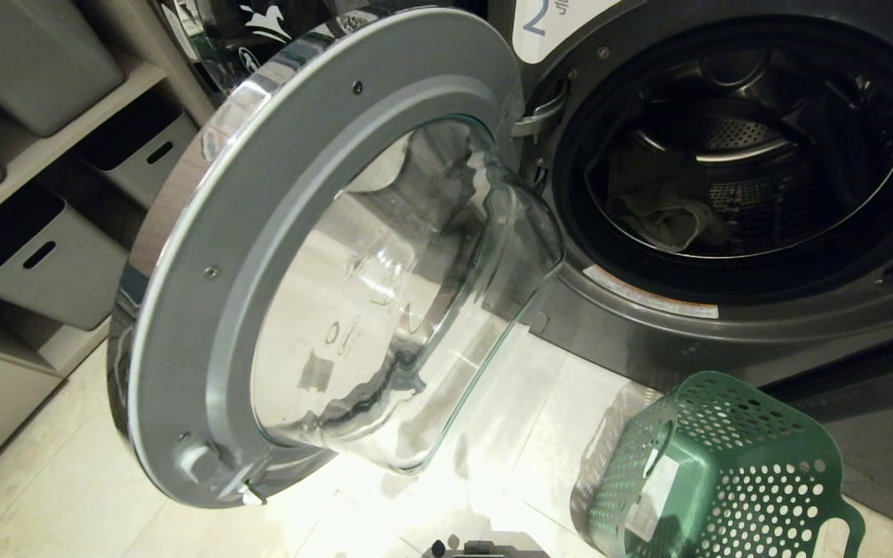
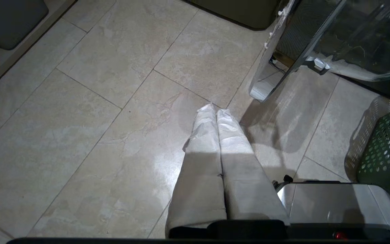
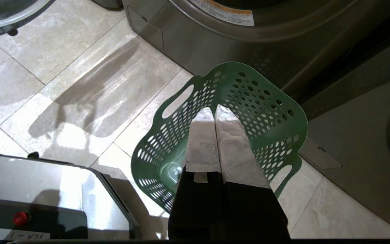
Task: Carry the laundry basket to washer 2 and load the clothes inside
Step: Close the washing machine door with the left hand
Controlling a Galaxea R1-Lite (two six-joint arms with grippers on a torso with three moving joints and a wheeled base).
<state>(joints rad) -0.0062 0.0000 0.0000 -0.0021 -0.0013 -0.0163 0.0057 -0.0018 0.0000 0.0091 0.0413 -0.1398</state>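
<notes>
Up close, washer 2 (image 1: 725, 325) fills the right of the head view, a dark grey front-loader with a white label reading "2" at its top edge and its drum mouth wide open. Its round door (image 1: 322, 263), chrome-ringed with a bulging glass bowl, stands swung out to the left, hiding much of the pale tiled floor (image 1: 51, 480) behind it. Grey storage bins (image 1: 43, 263) sit on shelves at the far left. The laundry basket (image 1: 714, 473), dark green and full of round holes, rests on the tiles just in front of the washer's lower panel, tilted, with its opening turned toward the robot's right arm and nothing visible inside it. The clothes (image 1: 667, 213), a pale grey-green bundle, lie low in the drum against the perforated metal wall. The right gripper (image 3: 215, 112) hangs above the basket's open mouth, its two wrapped fingers pressed together and holding nothing. The left gripper (image 2: 214, 109) hangs over bare tile near the door's lower edge, its fingers likewise pressed together and empty.
</notes>
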